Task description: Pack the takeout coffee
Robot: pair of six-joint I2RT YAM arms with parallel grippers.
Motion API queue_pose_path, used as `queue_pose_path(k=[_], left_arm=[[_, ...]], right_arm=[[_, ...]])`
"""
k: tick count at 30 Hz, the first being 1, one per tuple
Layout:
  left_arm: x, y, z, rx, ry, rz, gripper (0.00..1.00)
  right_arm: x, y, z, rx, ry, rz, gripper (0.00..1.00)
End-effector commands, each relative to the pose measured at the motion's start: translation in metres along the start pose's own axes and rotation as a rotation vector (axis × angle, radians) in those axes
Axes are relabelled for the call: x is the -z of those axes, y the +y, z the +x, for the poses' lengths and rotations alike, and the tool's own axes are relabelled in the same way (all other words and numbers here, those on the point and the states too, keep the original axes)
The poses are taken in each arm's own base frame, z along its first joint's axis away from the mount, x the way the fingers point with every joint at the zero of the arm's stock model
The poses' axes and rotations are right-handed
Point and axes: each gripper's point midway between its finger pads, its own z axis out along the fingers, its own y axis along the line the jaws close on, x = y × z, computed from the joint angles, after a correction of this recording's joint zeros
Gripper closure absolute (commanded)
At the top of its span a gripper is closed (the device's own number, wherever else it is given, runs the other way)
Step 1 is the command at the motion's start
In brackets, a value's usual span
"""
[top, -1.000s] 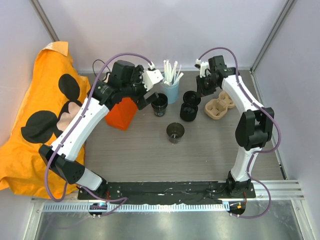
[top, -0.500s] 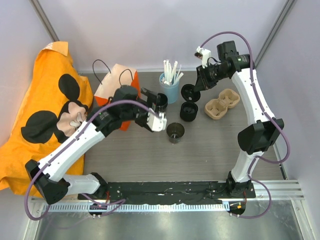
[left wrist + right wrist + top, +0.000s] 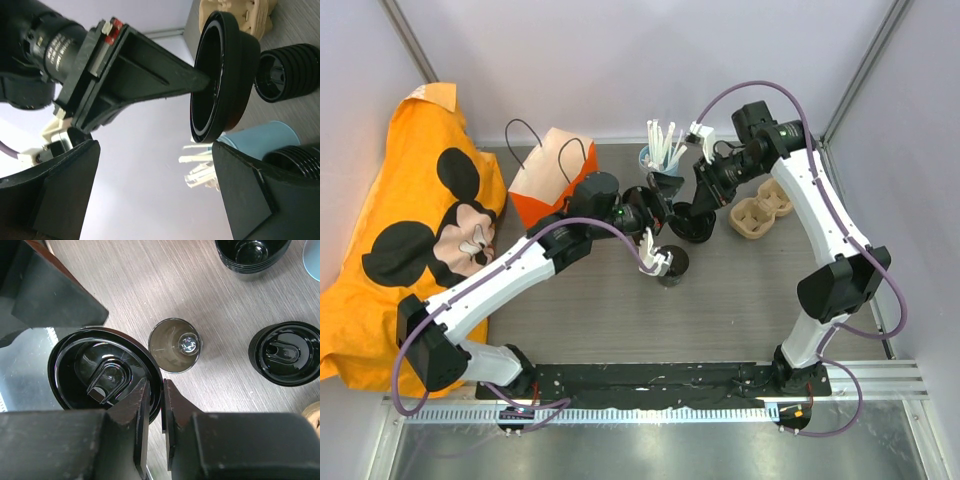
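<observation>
An open smoky see-through plastic cup [image 3: 676, 268] stands mid-table; it also shows in the right wrist view [image 3: 176, 345]. My right gripper [image 3: 686, 196] is shut on the rim of a black lid [image 3: 100, 372] and holds it in the air beside and above the cup. The lid stands on edge in the left wrist view [image 3: 220, 75]. My left gripper [image 3: 655, 200] is open and empty, just left of the held lid. An orange paper bag [image 3: 550, 178] stands upright at the back left. A pulp cup carrier [image 3: 760, 212] lies at the right.
A stack of black lids [image 3: 698, 226] sits right of the cup, also in the right wrist view [image 3: 285, 352]. A stack of black cups [image 3: 252, 255] and a blue cup of white straws [image 3: 660, 160] stand behind. An orange printed cloth [image 3: 410, 220] covers the left.
My left arm left the bag and swung right to the table's middle, gripper open. My right gripper carried the lid left and nearer, toward the open cup.
</observation>
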Motion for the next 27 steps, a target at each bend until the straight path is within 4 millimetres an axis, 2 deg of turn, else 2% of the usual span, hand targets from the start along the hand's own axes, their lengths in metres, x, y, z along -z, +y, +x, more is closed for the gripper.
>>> queue_pose_path(k=[1,3,6,10,12,23,27], left_arm=[[-0.009,0.012,-0.021,-0.095,-0.104,-0.053,0.03],[-0.009,0.008,-0.027,-0.087,-0.132,-0.037,0.05],[-0.008,-0.001,-0.037,-0.081,-0.168,-0.002,0.14],[-0.005,-0.01,-0.039,-0.083,-0.174,0.034,0.27],[-0.003,-0.015,-0.041,-0.078,-0.181,0.055,0.3],[-0.004,-0.029,-0.045,-0.066,-0.19,0.1,0.27],[-0.011,-0.034,-0.048,-0.068,-0.196,0.116,0.34]], right_arm=[[0.012,0.015,-0.004,0.065,-0.041,-0.024,0.8],[0.011,0.014,-0.003,0.074,-0.038,-0.025,0.8],[0.009,0.013,-0.002,0.081,-0.035,-0.029,0.8],[0.008,0.011,-0.001,0.09,-0.033,-0.026,0.8],[0.008,0.012,-0.003,0.094,-0.038,-0.028,0.8],[0.012,0.008,-0.014,0.102,-0.074,0.003,0.8],[0.012,0.009,-0.019,0.1,-0.09,-0.005,0.81]])
